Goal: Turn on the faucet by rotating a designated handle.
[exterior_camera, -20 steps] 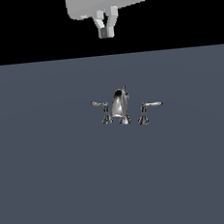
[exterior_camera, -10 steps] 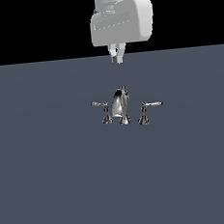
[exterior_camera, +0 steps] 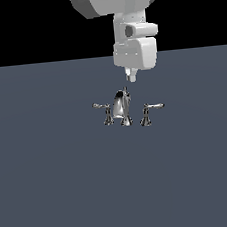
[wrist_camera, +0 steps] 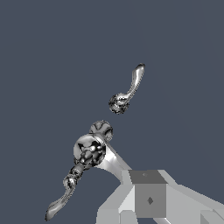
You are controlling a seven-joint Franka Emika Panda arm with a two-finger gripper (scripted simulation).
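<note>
The faucet (exterior_camera: 123,108) stands on the dark grey worktop (exterior_camera: 54,190) as 3 separate chrome pieces, and it sits exactly where it sat 0.5 s ago and 1.0 s ago. Its tall curved spout (exterior_camera: 122,106) serves as the landmark: the designated handle (exterior_camera: 148,113), with its long bright lever, is just beside the spout on the exterior view's right, and the twin handle (exterior_camera: 104,113), with its darker lever, is just beside the spout on the exterior view's left. Neither lever has turned since the earlier frames. What differs is the arm: 1.0 s ago the gripper (exterior_camera: 130,76) was high above the spout and toward the exterior view's left of it; now it has come down and hangs close above the spout's top knob, slightly toward the designated handle, touching nothing. Only a narrow tip shows below the white wrist body, so I cannot tell whether the jaws are spread or pressed together. In the wrist view the spout (wrist_camera: 91,148) lies between the 2 handles.
</note>
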